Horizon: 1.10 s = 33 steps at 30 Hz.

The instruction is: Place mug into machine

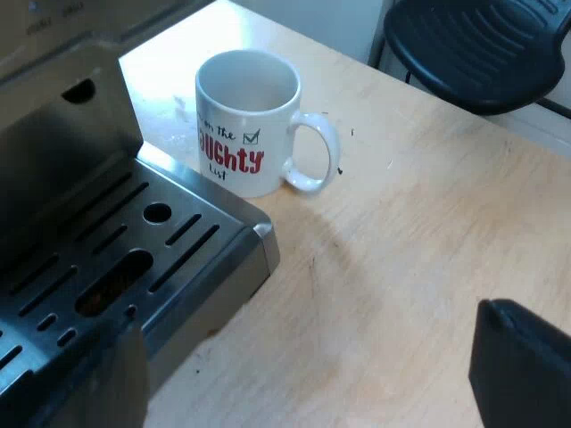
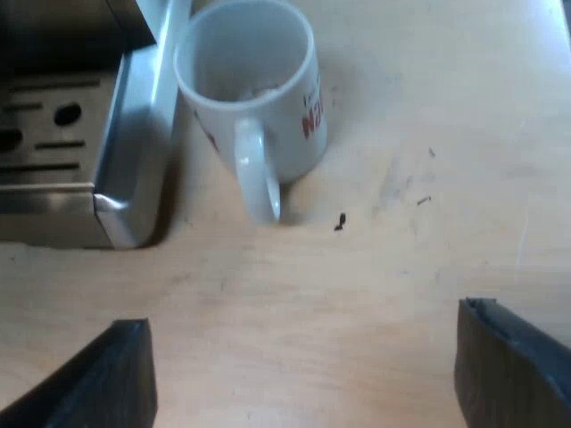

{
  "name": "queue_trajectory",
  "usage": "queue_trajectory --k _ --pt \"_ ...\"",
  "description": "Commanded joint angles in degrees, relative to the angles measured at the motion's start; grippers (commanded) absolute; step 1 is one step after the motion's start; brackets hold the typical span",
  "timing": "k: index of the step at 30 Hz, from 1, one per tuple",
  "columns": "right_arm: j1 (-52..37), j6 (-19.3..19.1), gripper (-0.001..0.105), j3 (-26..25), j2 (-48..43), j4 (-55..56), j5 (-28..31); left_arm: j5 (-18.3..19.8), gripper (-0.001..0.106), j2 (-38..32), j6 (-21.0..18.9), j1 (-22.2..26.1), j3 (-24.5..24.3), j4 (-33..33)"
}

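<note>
While the white mug (image 1: 245,120) stands upright on the pale wooden table (image 1: 419,267), just beside the corner of the espresso machine's drip tray (image 1: 134,259) and not yet on it, both of the robot's arms hover short of it with claws spread wide, holding nothing. Largest in the scene is the tabletop, smooth, matt and lightly scuffed. Against it, the tray is a brushed-metal slab with a squared rim, its dark top cut with slots and round holes. A black moulded chair seat (image 1: 482,45) sits beyond the table edge, well apart from the tray. The mug is a glazed ceramic cylinder with red and black lettering, and its loop handle (image 2: 257,178) points away from the tray. Whether its wall touches the tray's side cannot be told. The left gripper (image 1: 312,374) hangs near the tray's corner and the right gripper (image 2: 308,374) over bare table off that corner, each with blunt black fingers. A dark crumb (image 2: 339,221) lies a little farther from the tray than the handle. The mug appears empty, so it is probably fairly light. It is also stiff, slick with glaze and liable to chip on metal. The soundest hold looks to be across the rim wall or a pinch on the handle, with the mug lifted level over the tray's rim.
</note>
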Motion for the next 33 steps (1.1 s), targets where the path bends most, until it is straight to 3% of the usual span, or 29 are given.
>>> queue_trajectory --k 1,14,21,26,31,33 --pt "0.0 0.4 0.07 2.6 0.0 -1.7 -0.2 -0.3 0.081 0.1 -1.1 0.0 -0.2 -1.4" --pt "0.0 1.6 0.07 16.4 0.0 -16.4 -0.4 -0.3 0.081 0.1 -1.1 0.0 -0.2 -2.6" --pt "5.1 1.3 0.07 19.6 2.3 -24.6 -0.2 -0.3 0.081 0.1 -1.1 0.0 -0.2 -2.6" --pt "14.4 2.0 0.07 22.2 7.2 -33.8 10.0 -0.3 0.081 0.1 -1.1 0.0 -0.2 -2.6" --pt "18.6 8.2 0.07 23.0 12.8 -44.4 16.7 0.0 0.081 0.1 -1.1 0.0 -0.2 -2.6" --pt "18.7 9.0 0.07 23.0 15.6 -48.0 17.8 0.0 0.081 0.1 -1.1 0.0 -0.2 -2.6"
